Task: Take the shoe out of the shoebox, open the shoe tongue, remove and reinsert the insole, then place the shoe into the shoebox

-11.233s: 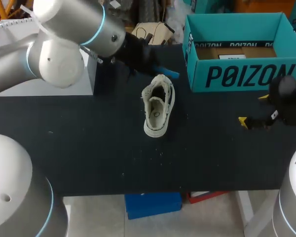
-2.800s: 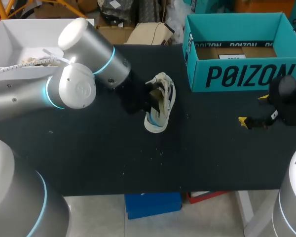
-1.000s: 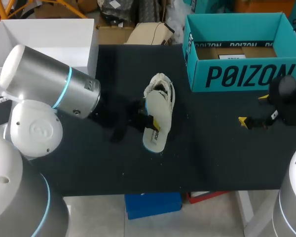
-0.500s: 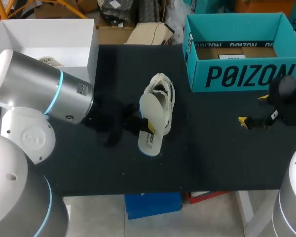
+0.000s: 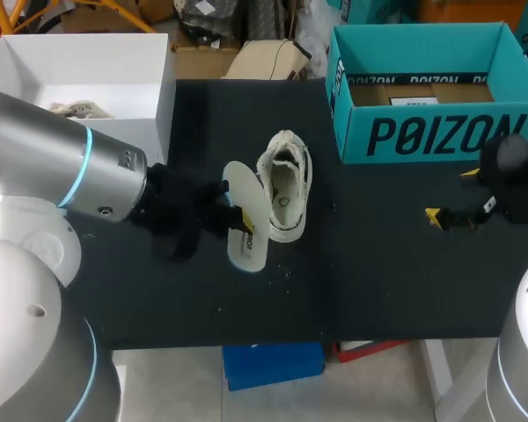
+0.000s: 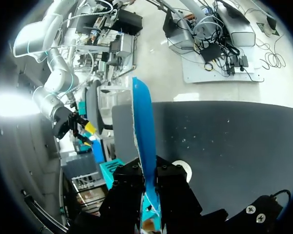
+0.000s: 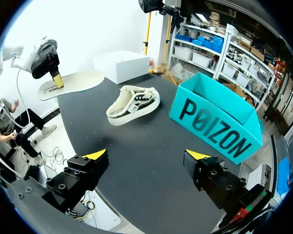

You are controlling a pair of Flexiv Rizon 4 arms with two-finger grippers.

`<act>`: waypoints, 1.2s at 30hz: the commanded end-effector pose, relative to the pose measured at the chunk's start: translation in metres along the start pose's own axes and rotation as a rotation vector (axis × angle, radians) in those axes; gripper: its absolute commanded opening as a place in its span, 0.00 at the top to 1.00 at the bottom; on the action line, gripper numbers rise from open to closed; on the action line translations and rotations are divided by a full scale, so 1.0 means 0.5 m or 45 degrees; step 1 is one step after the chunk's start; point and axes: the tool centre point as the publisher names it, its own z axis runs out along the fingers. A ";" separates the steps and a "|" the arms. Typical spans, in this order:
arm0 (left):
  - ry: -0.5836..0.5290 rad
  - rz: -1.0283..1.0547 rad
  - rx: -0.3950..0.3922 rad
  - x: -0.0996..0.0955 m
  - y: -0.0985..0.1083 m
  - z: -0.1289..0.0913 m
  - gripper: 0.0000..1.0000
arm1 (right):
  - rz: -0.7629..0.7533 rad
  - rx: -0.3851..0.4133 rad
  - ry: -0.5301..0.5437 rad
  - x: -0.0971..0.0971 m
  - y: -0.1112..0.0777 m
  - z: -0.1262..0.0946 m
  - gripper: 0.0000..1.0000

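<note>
You have the insole (image 5: 239, 186) out, pinched in your left pincer (image 5: 244, 221) just beside the shoe (image 5: 283, 186) mid-table, with your right pincer (image 7: 147, 155) wide near the right edge, so reinserting it toe-first looks next.

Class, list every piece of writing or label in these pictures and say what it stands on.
Shoebox front wall: one brand word in large dark capitals, legible.
White label inside the shoebox: too small to read.
Insole, held by the left pincer: small dark print, blurred.

Left arm (image 5: 79, 171) jaws pinched, right arm (image 5: 515, 180) jaws spread
</note>
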 end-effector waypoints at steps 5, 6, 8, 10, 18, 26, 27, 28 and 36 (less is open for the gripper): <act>-0.004 -0.011 -0.036 0.053 -0.014 -0.083 1.00 | 0.001 0.000 -0.001 0.002 0.000 0.000 0.00; -0.012 -0.015 -0.041 0.059 -0.012 -0.091 1.00 | 0.001 0.000 -0.001 0.002 0.000 0.000 0.00; -0.007 -0.014 -0.059 0.069 -0.009 -0.104 1.00 | 0.001 0.000 -0.001 0.002 0.000 0.000 0.00; -0.001 -0.019 -0.073 0.078 -0.004 -0.115 1.00 | 0.001 0.000 -0.001 0.002 0.000 0.000 0.00; 0.003 -0.019 -0.079 0.086 0.000 -0.127 1.00 | 0.001 0.000 -0.001 0.002 0.000 0.000 0.00; 0.003 -0.019 -0.079 0.086 0.000 -0.127 1.00 | -0.408 0.100 -0.256 0.050 0.053 0.020 0.00; 0.003 -0.019 -0.079 0.086 0.000 -0.127 1.00 | -0.495 0.113 -0.314 0.071 0.062 0.032 0.00; 0.003 -0.019 -0.079 0.086 0.000 -0.127 1.00 | -0.542 0.113 -0.330 0.082 0.066 0.038 0.00; 0.003 -0.019 -0.079 0.086 0.000 -0.127 1.00 | -0.685 0.137 -0.389 0.133 0.083 0.070 0.00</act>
